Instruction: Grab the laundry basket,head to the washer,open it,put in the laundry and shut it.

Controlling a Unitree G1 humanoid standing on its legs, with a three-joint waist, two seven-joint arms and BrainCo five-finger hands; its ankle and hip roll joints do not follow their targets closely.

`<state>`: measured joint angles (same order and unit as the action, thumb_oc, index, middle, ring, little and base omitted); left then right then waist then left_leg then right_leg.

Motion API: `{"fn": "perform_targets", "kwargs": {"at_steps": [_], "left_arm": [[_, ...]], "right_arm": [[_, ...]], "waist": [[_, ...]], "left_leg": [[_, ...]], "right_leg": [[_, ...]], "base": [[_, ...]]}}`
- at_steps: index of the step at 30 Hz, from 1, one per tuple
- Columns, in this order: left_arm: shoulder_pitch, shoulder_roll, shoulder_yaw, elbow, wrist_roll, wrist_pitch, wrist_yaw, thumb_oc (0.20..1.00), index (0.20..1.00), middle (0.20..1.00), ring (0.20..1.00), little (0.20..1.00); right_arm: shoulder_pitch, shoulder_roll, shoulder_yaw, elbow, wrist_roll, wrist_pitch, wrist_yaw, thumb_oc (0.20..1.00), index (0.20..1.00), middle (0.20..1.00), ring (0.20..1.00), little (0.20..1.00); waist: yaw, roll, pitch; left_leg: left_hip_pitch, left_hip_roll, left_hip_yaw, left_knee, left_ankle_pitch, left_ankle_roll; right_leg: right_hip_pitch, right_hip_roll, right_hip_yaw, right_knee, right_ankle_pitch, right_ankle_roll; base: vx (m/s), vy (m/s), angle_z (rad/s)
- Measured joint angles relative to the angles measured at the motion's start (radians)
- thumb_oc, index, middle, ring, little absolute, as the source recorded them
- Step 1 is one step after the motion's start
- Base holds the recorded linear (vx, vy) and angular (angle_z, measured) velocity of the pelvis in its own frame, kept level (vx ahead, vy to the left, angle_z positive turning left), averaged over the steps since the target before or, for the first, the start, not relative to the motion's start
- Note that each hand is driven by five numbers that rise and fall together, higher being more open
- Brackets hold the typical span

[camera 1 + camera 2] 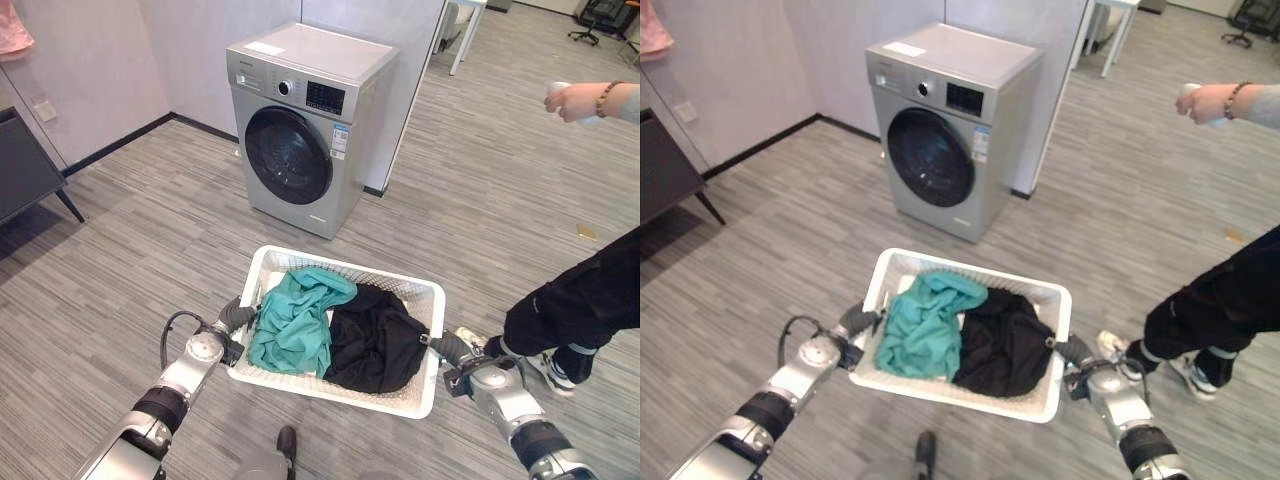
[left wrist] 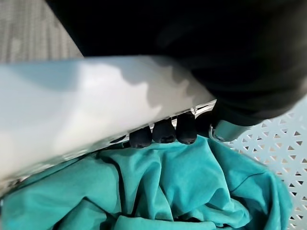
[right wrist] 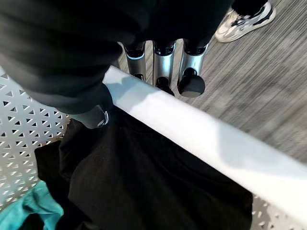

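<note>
The left hand point(image 1: 232, 318) grips the left rim of the white laundry basket point(image 1: 415, 400) — its dark fingertips point(image 2: 164, 132) hook over the rim's edge from outside, with the thumb on the inner side, just above the teal garment point(image 1: 295, 322). The right hand point(image 1: 452, 349) clamps the opposite rim the same way: silver fingers point(image 3: 164, 64) curl under the white bar on the floor side while the thumb presses inside against the black garment point(image 1: 375, 345). How tightly either hand bears on the plastic is hard to judge from so close. The basket is perforated, rectangular, held level between the two arms, teal cloth heaped on its left half and black on its right. Ahead stands the silver front-loading washer point(image 1: 305, 125), its round dark door point(image 1: 289, 155) closed — well apart from the basket. A person's leg point(image 1: 580, 305) and raised hand point(image 1: 572, 101) show to the right.
</note>
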<state>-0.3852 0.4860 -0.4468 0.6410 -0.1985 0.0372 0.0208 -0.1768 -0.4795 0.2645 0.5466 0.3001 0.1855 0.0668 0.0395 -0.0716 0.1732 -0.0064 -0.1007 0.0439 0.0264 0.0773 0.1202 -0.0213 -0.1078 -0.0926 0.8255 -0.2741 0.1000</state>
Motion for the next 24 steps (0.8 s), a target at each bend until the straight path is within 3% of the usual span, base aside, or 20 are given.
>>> {"fn": "perform_targets", "kwargs": {"at_steps": [2, 4, 6, 7, 9, 10, 11, 12, 13, 18, 24], "left_arm": [[-0.016, 0.010, 0.001, 0.000, 0.000, 0.000, -0.001, 0.200, 0.200, 0.200, 0.200, 0.200], [-0.022, 0.020, 0.003, -0.004, 0.000, -0.006, -0.003, 0.200, 0.200, 0.200, 0.200, 0.200], [-0.042, 0.021, 0.001, 0.000, 0.001, -0.008, -0.003, 0.200, 0.200, 0.200, 0.200, 0.200], [-0.038, 0.023, 0.000, 0.004, 0.002, -0.007, -0.002, 0.200, 0.200, 0.200, 0.200, 0.200], [-0.034, 0.019, -0.001, 0.004, 0.010, -0.008, -0.002, 0.200, 0.200, 0.200, 0.200, 0.200], [-0.032, 0.020, -0.001, 0.004, 0.010, -0.008, -0.003, 0.200, 0.200, 0.200, 0.200, 0.200], [-0.019, 0.021, 0.000, 0.002, 0.011, -0.009, -0.003, 0.200, 0.200, 0.200, 0.200, 0.200], [-0.008, 0.014, 0.007, 0.002, 0.010, -0.012, 0.000, 0.200, 0.200, 0.200, 0.200, 0.200], [0.010, 0.002, 0.008, -0.007, 0.010, -0.012, 0.005, 0.200, 0.200, 0.200, 0.200, 0.200], [0.036, -0.031, 0.007, -0.034, 0.012, -0.013, 0.004, 0.200, 0.200, 0.200, 0.200, 0.200], [0.036, -0.057, 0.008, -0.033, 0.014, -0.013, 0.005, 0.200, 0.200, 0.200, 0.200, 0.200]], "right_arm": [[-0.004, 0.004, -0.002, -0.001, 0.001, -0.013, 0.001, 0.200, 0.200, 0.200, 0.200, 0.200], [-0.003, 0.004, 0.000, -0.005, 0.002, -0.021, 0.001, 0.200, 0.200, 0.200, 0.200, 0.200], [-0.007, 0.004, -0.001, -0.002, 0.002, -0.026, 0.001, 0.200, 0.200, 0.200, 0.200, 0.200], [-0.022, 0.005, 0.000, 0.008, 0.001, -0.027, 0.004, 0.200, 0.200, 0.200, 0.200, 0.200], [-0.024, 0.010, -0.004, 0.025, 0.001, -0.028, 0.005, 0.200, 0.200, 0.200, 0.200, 0.200], [-0.023, 0.013, -0.004, 0.030, 0.001, -0.028, 0.006, 0.200, 0.200, 0.200, 0.200, 0.200], [-0.020, 0.021, -0.003, 0.041, 0.001, -0.028, 0.011, 0.200, 0.200, 0.200, 0.200, 0.200], [-0.024, 0.025, -0.005, 0.053, 0.001, -0.031, 0.014, 0.200, 0.200, 0.200, 0.200, 0.200], [-0.024, 0.024, -0.014, 0.062, 0.001, -0.031, 0.008, 0.200, 0.200, 0.200, 0.200, 0.200], [-0.017, 0.007, -0.059, 0.064, 0.001, -0.034, 0.006, 0.200, 0.200, 0.200, 0.200, 0.200], [-0.010, 0.001, -0.087, 0.064, 0.002, -0.049, 0.001, 0.200, 0.200, 0.200, 0.200, 0.200]], "waist": [[0.010, 0.030, 0.020], [0.008, 0.039, 0.023], [0.003, 0.040, 0.024], [0.013, 0.043, 0.023], [0.026, 0.034, 0.022], [0.030, 0.028, 0.019], [0.033, 0.008, 0.007], [0.032, 0.000, -0.001], [0.033, 0.020, -0.011], [0.010, 0.044, -0.026], [-0.002, 0.049, -0.028]], "left_leg": [[0.063, 0.007, -0.008, -0.009, -0.026, -0.003], [0.076, 0.009, -0.022, -0.012, -0.039, -0.022], [0.073, 0.018, -0.036, -0.012, -0.052, -0.036], [0.074, 0.023, -0.033, -0.010, -0.068, -0.039], [0.090, 0.022, -0.033, 0.000, -0.092, -0.057], [0.096, 0.023, -0.035, 0.002, -0.098, -0.064], [0.116, 0.017, -0.033, 0.002, -0.112, -0.081], [0.128, 0.020, -0.036, 0.002, -0.127, -0.098], [0.131, 0.050, -0.033, 0.003, -0.131, -0.105], [0.148, 0.140, -0.037, -0.029, -0.124, -0.141], [0.160, 0.164, -0.046, -0.062, -0.110, -0.164]], "right_leg": [[-0.051, -0.071, -0.070, -0.070, -0.017, -0.023], [-0.085, -0.104, -0.076, -0.175, -0.006, -0.017], [-0.121, -0.145, -0.080, -0.413, 0.076, 0.007], [-0.119, -0.183, -0.081, -0.563, 0.178, 0.047], [-0.085, -0.198, -0.049, -0.681, 0.271, 0.059], [-0.067, -0.205, -0.051, -0.704, 0.286, 0.057], [-0.013, -0.191, -0.053, -0.751, 0.330, 0.052], [0.025, -0.179, -0.052, -0.791, 0.375, 0.069], [0.043, -0.148, -0.057, -0.821, 0.391, 0.060], [0.094, -0.051, -0.091, -0.912, 0.414, 0.008], [0.096, -0.029, -0.107, -0.913, 0.409, -0.011]], "base": [[0.23, -0.068, 0.08], [0.11, -0.107, 0.25], [0.17, -0.176, 0.50], [0.18, -0.174, 0.23], [0.15, -0.156, 0.00], [0.13, -0.137, -0.09], [0.13, -0.141, -0.07], [0.15, -0.172, -0.09], [0.11, -0.125, -0.07], [0.04, -0.089, 0.01], [0.02, -0.026, 0.05]]}}
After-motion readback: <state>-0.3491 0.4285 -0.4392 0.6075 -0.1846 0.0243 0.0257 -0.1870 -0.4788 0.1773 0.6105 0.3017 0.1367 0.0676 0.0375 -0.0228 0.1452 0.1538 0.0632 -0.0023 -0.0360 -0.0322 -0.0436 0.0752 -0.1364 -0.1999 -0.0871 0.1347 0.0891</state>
